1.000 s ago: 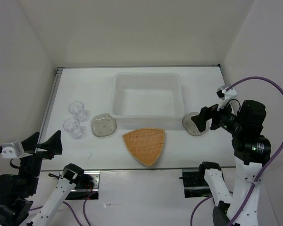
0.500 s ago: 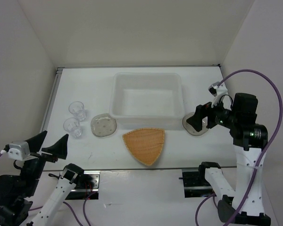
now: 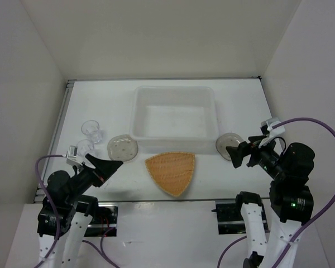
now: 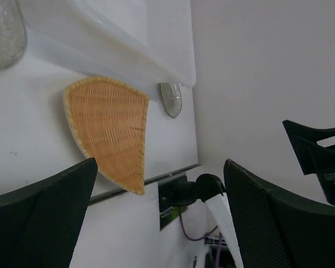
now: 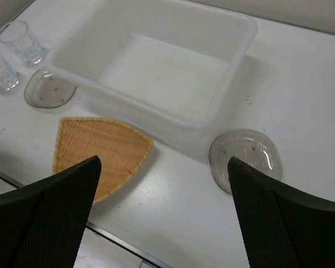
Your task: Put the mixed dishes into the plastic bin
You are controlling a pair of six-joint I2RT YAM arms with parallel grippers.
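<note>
Black left hand (image 3: 113, 164) advanced (jaws spread).

I find no writing, label, brand mark or number that I can read, neither on the bin (image 3: 175, 120) nor on anything else on the bench (image 3: 240, 100), from above or from my wrists.

The translucent white bin (image 5: 167, 72) sits upright, straight ahead of the right gripper (image 5: 163, 162). The tan woven fan plate (image 5: 97, 153) lies flat just ahead of its left-hand finger. A speckled grey plate (image 5: 245, 156) lies by the other finger. The second grey plate (image 5: 47, 95) lies far to the gripper's left, with one clear ribbed cup (image 5: 22, 39) and another cup (image 5: 0, 70) upright there too.
</note>
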